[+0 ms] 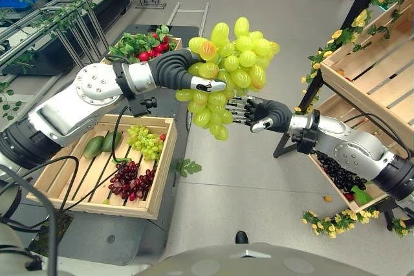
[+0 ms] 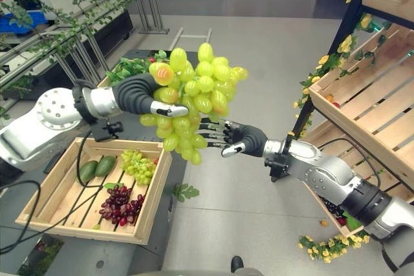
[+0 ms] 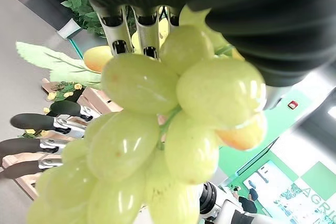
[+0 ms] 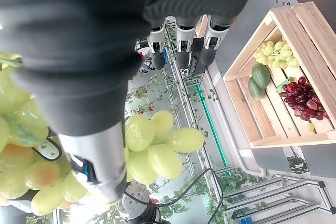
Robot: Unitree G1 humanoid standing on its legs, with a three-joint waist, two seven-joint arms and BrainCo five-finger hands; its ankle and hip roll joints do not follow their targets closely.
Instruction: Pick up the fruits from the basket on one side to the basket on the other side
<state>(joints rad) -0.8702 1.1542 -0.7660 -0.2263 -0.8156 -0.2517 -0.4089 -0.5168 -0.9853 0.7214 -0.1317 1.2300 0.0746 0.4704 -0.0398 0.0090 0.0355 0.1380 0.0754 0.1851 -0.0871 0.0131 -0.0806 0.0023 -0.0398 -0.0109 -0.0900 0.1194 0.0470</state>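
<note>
Grey floor fills the left eye view; at centre the left hand (image 1: 194,77) curls around a big green grape bunch (image 1: 233,63), the right hand (image 1: 255,113) reaching its straight fingers to the bunch's lower edge. Lower left, a wooden crate (image 1: 152,205) holds smaller fruit. Right wrist view: fingers (image 4: 181,38) extended, unclenched.

A smooth grey floor (image 1: 259,179) fills the middle of the frame. Along the upper left runs a metal railing (image 1: 65,24) twined with green vines. On the right edge stands a dark-framed shelf (image 1: 362,69) of slatted wood trimmed with yellow flowers (image 1: 330,221). A single green leaf (image 1: 187,167) lies on the floor, lower centre.
</note>
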